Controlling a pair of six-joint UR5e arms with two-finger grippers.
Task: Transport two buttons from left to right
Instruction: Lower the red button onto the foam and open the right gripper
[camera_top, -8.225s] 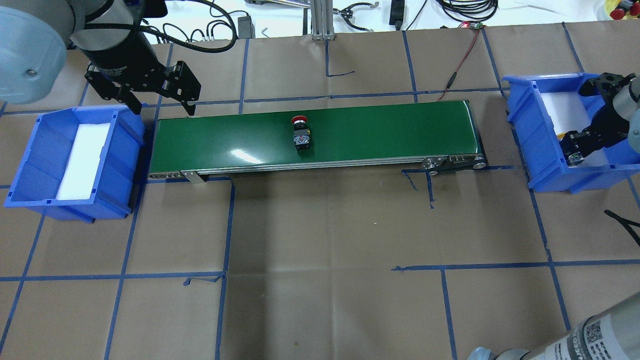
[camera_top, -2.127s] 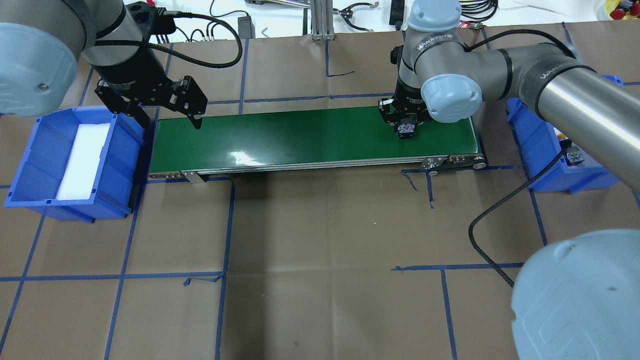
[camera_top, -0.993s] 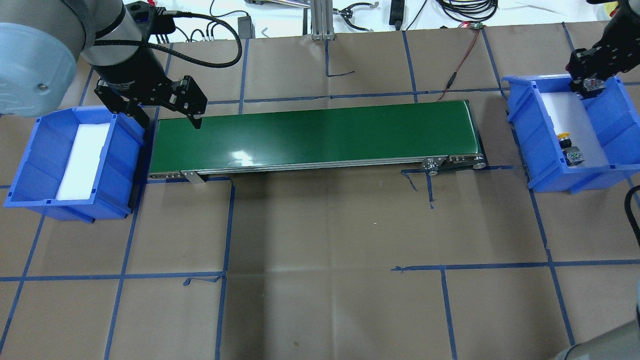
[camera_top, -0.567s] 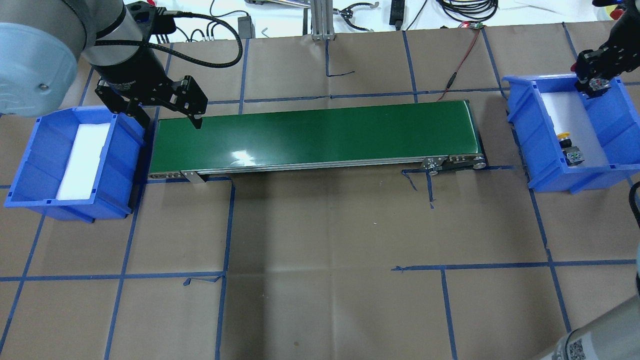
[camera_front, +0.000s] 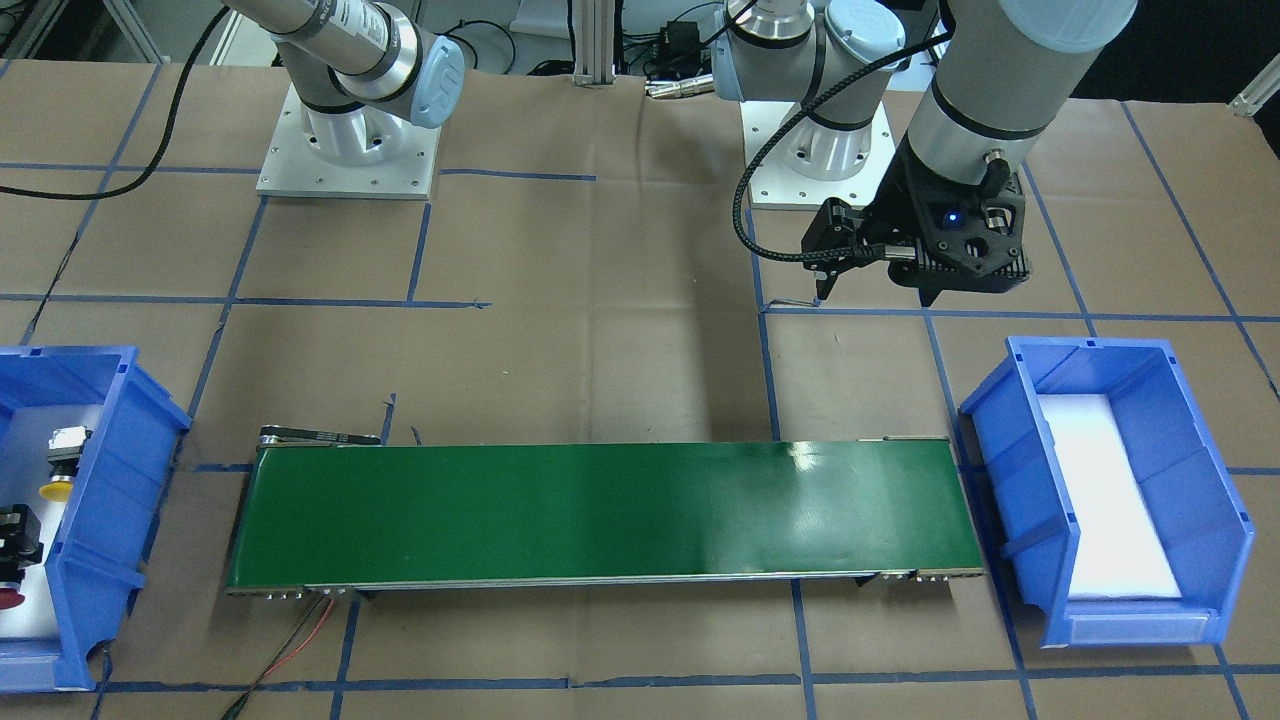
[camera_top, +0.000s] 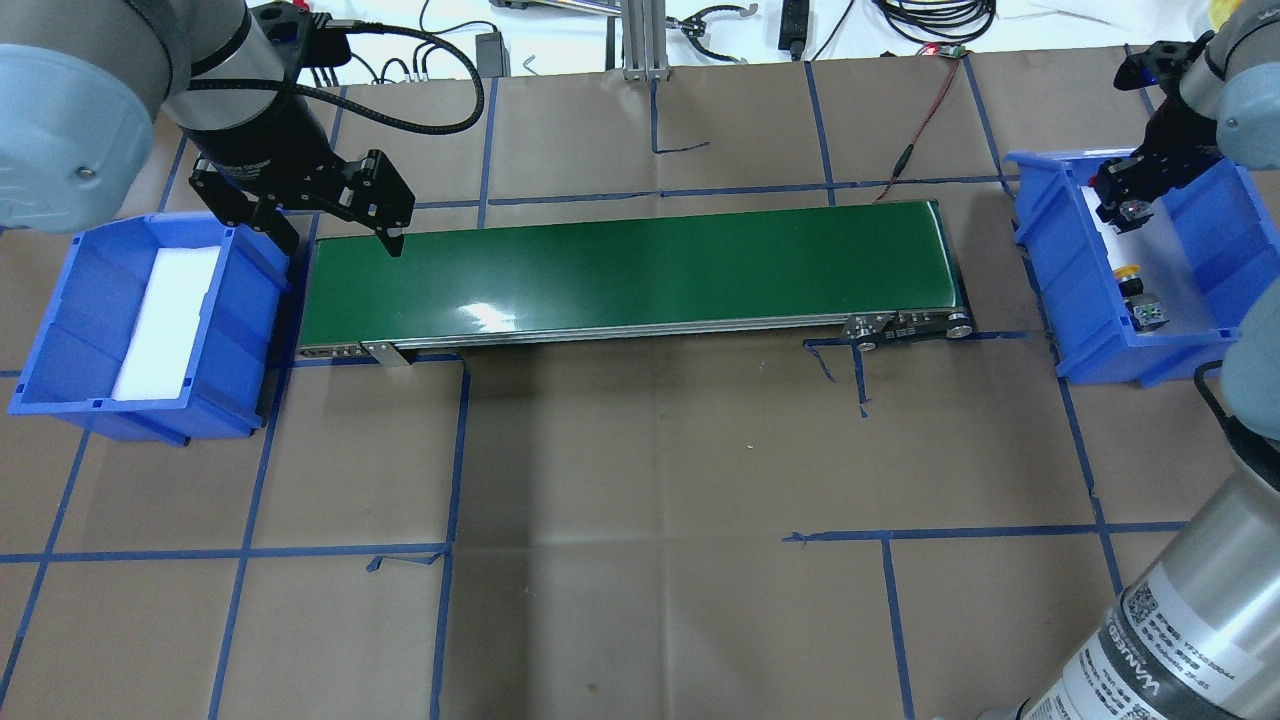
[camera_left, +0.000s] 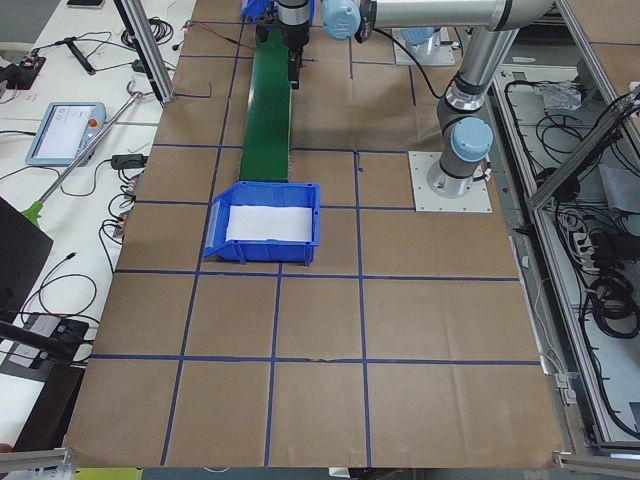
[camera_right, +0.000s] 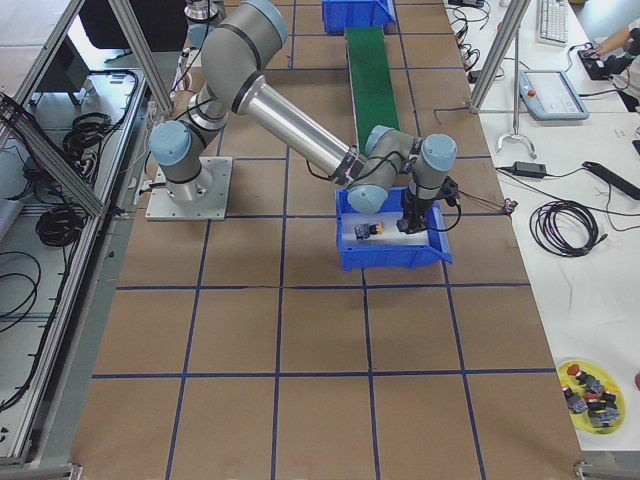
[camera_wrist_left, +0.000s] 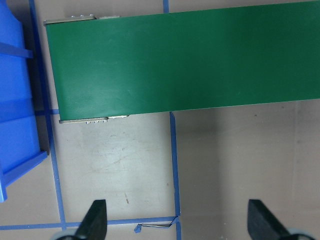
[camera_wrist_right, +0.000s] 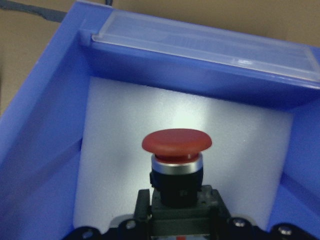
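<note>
The blue plastic bin (camera_top: 1048, 268) walls in your right pincer (camera_top: 1122, 204), with its white foam liner (camera_wrist_right: 115, 150) below. The pincer is clamped on the red-capped, black-bodied push button (camera_wrist_right: 176, 142). Lower it gently, then let go, clear of the yellow-capped push button (camera_top: 1138, 295) just beside it. Your left pincer (camera_top: 338, 235) gapes wide and holds nothing.

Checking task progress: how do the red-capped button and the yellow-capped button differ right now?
Cap colour: the red button has a red cap, the yellow button a yellow one. State: the red button is gripped by the right end effector; the yellow button lies loose on the foam. Both are in the right bin.
</note>
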